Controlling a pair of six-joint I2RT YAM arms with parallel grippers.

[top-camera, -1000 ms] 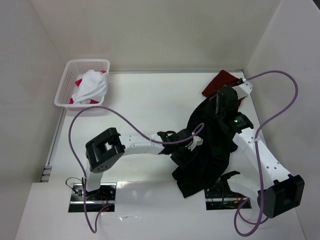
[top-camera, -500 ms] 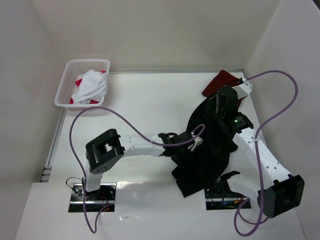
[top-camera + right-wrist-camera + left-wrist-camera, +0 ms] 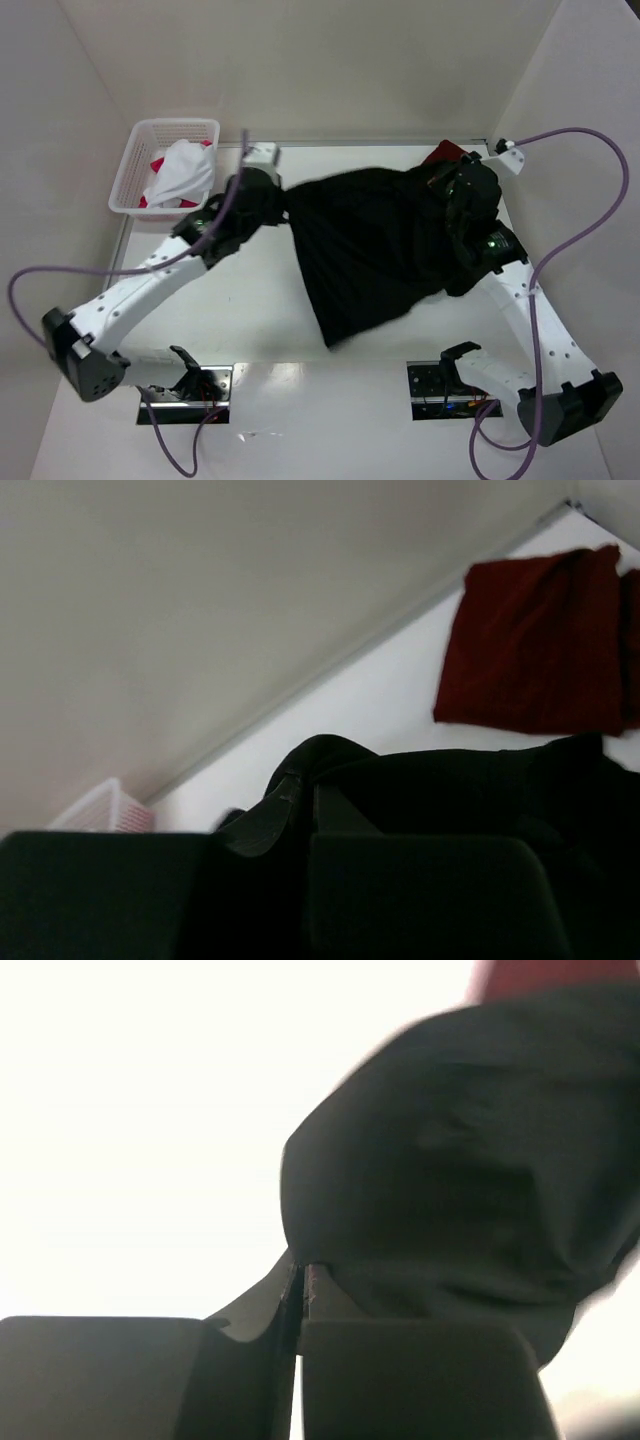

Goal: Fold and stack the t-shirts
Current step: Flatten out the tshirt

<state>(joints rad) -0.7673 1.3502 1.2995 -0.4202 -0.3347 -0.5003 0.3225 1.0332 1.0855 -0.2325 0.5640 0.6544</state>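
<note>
A black t-shirt point(image 3: 375, 245) hangs stretched between my two grippers above the table, its lower part drooping toward the near edge. My left gripper point(image 3: 283, 204) is shut on its left edge; the left wrist view shows the pinched black cloth point(image 3: 450, 1180) bulging past the closed fingers. At the right, my right gripper point(image 3: 447, 190) is shut on the other edge, with black cloth point(image 3: 470, 780) bunched at its fingertips. A dark maroon t-shirt point(image 3: 535, 645) lies folded in the far right corner, partly hidden point(image 3: 445, 153) behind the right arm.
A white lattice basket point(image 3: 140, 150) stands at the far left with white point(image 3: 182, 170) and pink-red cloth in it. Walls close the table on the left, back and right. Purple cables loop from both arms.
My left gripper shut on the black t-shirt near the table's middle, then swung up and back, slightly left, pulling the cloth out wide. The right gripper rose slightly toward the back.
</note>
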